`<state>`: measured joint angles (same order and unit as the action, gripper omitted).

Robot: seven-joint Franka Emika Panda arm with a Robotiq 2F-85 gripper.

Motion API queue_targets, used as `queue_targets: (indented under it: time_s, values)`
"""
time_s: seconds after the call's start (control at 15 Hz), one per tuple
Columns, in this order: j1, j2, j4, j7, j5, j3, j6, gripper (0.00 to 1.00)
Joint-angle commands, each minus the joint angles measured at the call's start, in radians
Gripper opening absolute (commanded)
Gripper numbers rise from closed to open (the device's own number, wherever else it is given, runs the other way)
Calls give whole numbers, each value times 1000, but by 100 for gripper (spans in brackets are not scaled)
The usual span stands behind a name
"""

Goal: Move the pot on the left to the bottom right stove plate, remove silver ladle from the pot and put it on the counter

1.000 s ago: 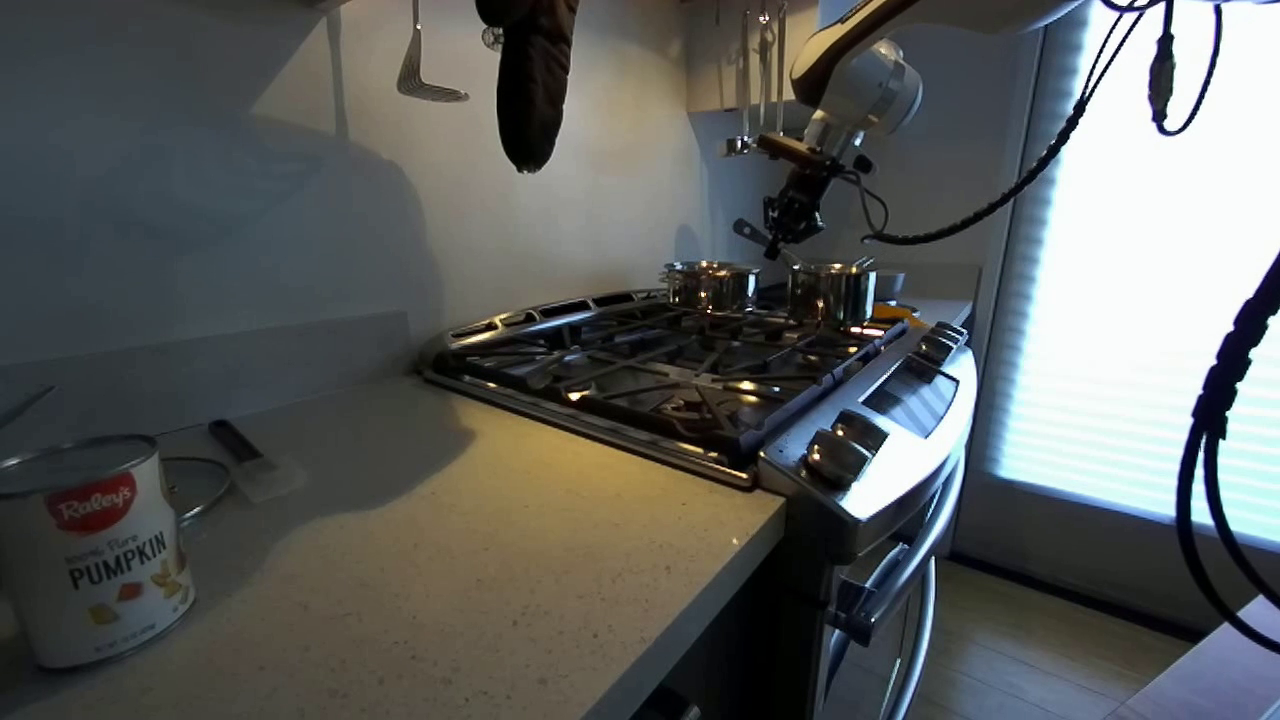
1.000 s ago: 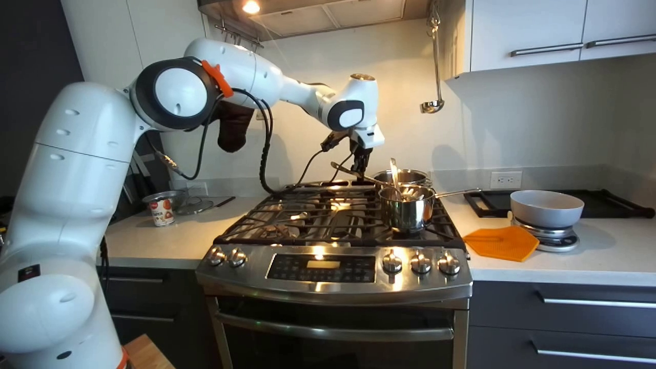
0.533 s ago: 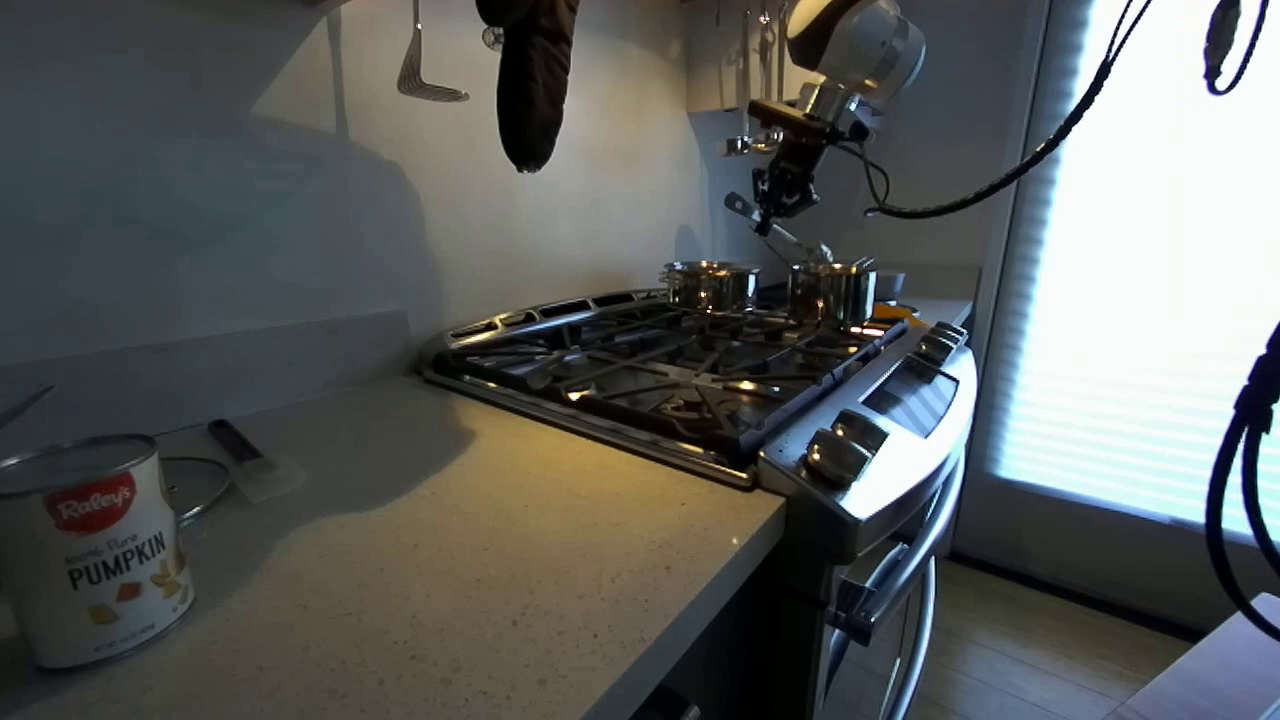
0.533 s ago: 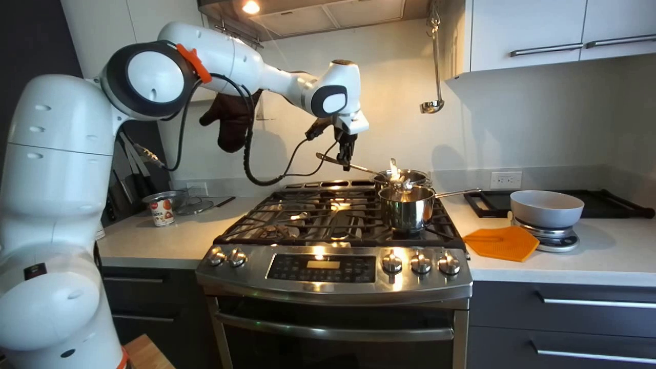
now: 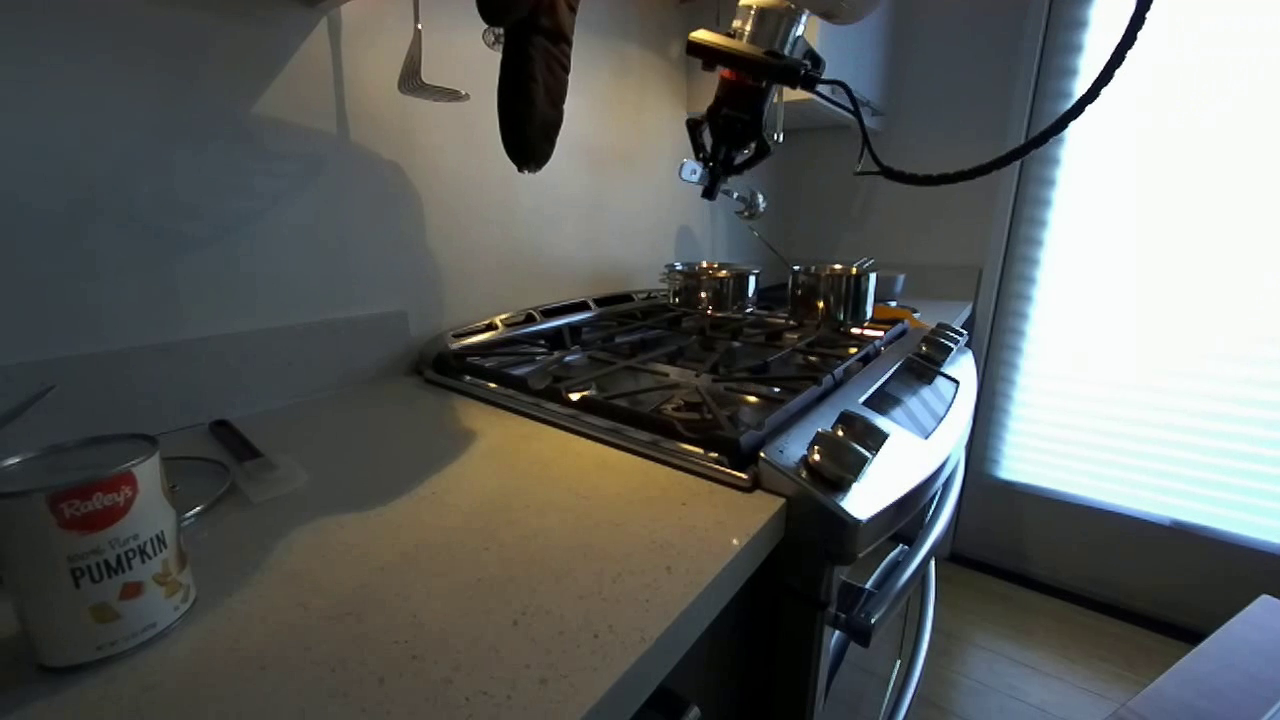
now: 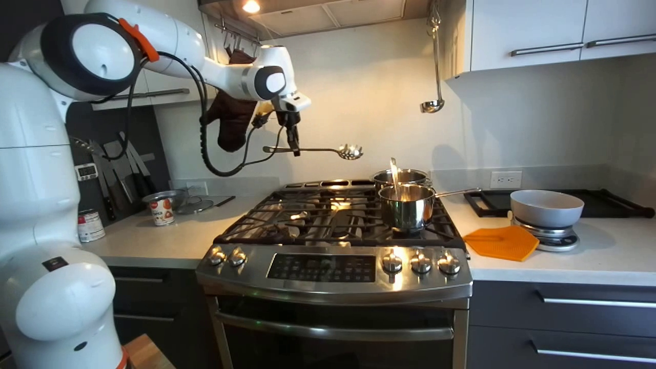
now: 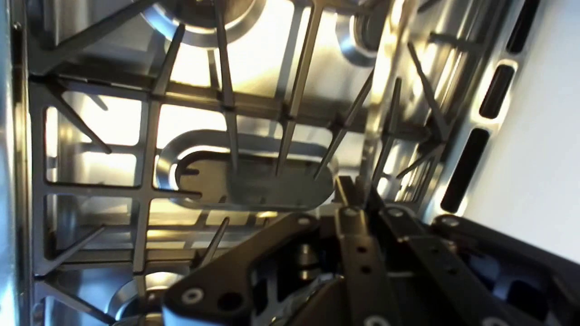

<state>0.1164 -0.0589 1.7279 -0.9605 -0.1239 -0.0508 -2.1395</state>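
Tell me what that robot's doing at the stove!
The robot's gripper is clamped on what looks like a silver spaghetti server, holding it up above the gas stove, not yet on the counter. A steel saucepan sits at the stove's front right with another utensil sticking up from it; a second pot stands behind.

arm (image 6: 105, 51) bent at elbow, gripper (image 6: 295, 149) clamped, pointing down

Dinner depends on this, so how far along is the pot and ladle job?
Looks done: the pot sits front right on the stove, and the silver ladle is out of it. In hand: the claw grips the silver ladle, holding it above the stove. Left: laying it on the counter. Another utensil leans in the pot; whether it must come out too, I can't tell.
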Motion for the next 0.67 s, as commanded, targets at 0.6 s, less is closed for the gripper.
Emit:
queue_targets:
  time_s: [0.6]
  values:
    - [149,46,229,536,-376,-217,-193,1]
